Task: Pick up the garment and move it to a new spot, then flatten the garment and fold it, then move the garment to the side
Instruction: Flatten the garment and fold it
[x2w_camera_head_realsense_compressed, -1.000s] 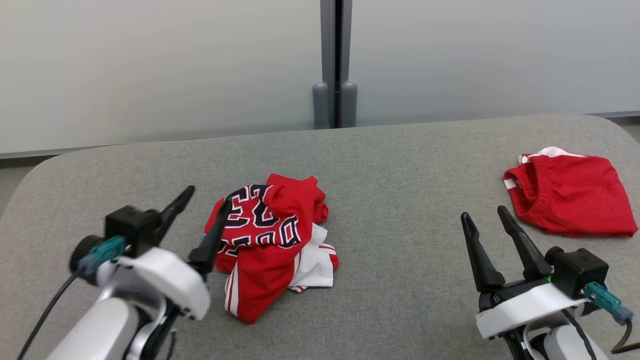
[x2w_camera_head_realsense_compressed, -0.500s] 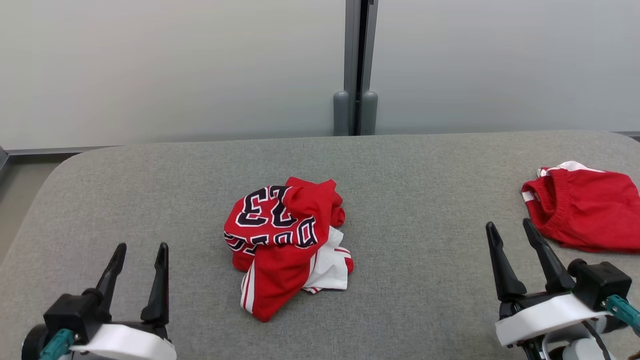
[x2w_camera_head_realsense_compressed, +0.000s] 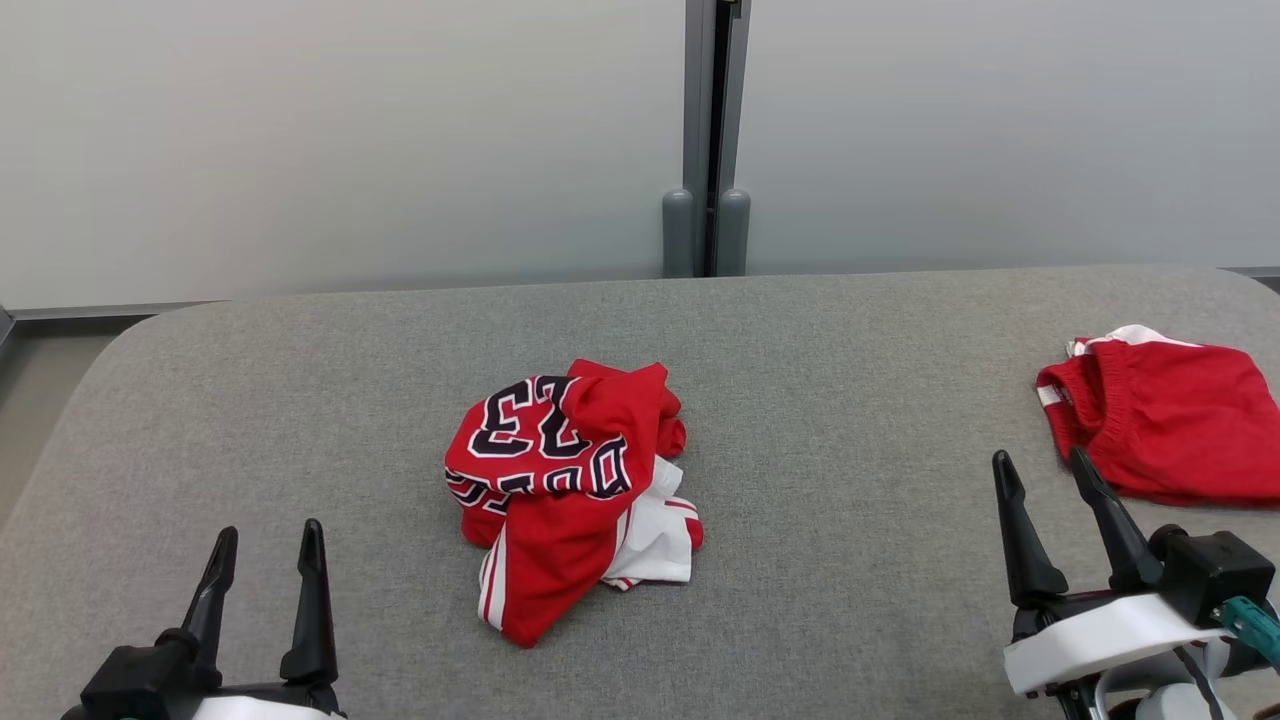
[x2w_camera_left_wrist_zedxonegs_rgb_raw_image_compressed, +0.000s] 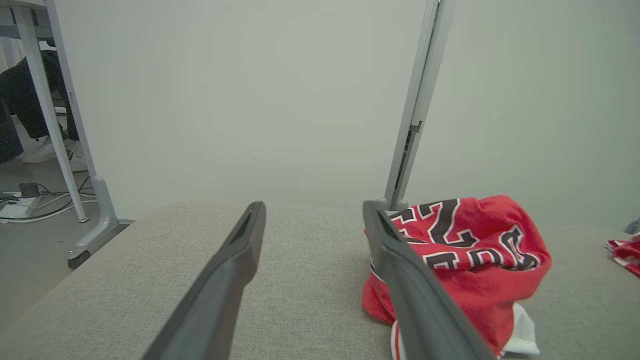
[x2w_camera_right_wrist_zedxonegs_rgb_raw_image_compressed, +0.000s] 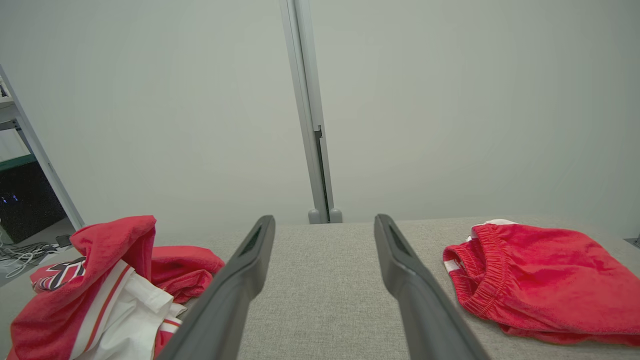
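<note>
In the head view, the crumpled red jersey T-shirt (x2w_camera_head_realsense_compressed: 565, 490) with white sleeves and black "23" lettering lies bunched mid-way across the grey fabric-covered table (x2w_camera_head_realsense_compressed: 850, 340); the left gripper (x2w_camera_head_realsense_compressed: 270, 530) at near left and the right gripper (x2w_camera_head_realsense_compressed: 1040, 458) at near right both stand wide open, empty and well apart from it. The left wrist view has the T-shirt untouched just right of its spread fingers, and the right wrist view shows it far left, with a small red-and-white cloth bundle (x2w_camera_right_wrist_zedxonegs_rgb_raw_image_compressed: 530, 270) to the right. Whether this is the new spot cannot be told, and flattening, folding and setting aside all seem left to do
</note>
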